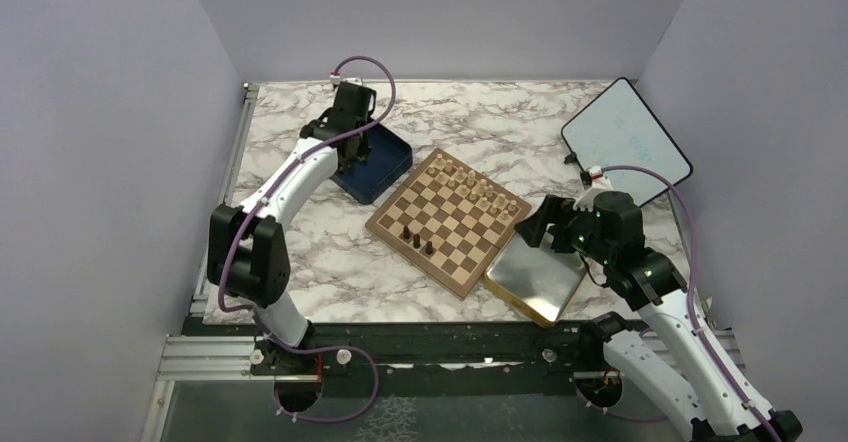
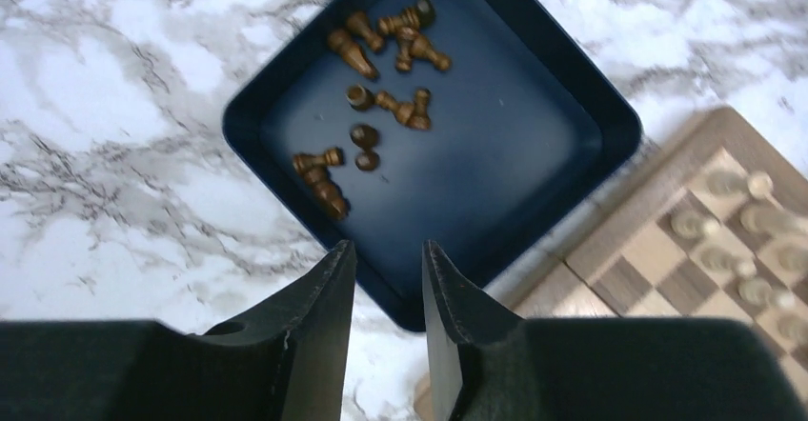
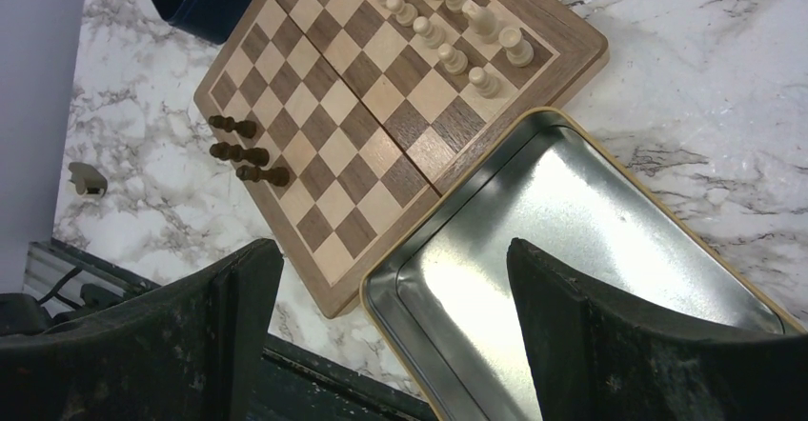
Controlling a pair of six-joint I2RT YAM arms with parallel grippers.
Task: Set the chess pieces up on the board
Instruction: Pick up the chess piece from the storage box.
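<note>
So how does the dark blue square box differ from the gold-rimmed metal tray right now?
The dark blue square box is matte and dark; the gold-rimmed metal tray is shiny silver inside. The box holds loose dark brown wooden chessmen; the tray shows nothing inside. Both are shallow and sit at an edge of the checked wooden chessboard.

Left gripper [image 2: 389, 250] jaws slightly apart, empty, above dark blue box [image 2: 534, 150] holding chess pieces [image 2: 412, 111].

Plain pale lilac walls [image 1: 100, 112] close in the table [image 1: 520, 112] on three sides. Its top is white marble with grey veins, evenly lit.
</note>
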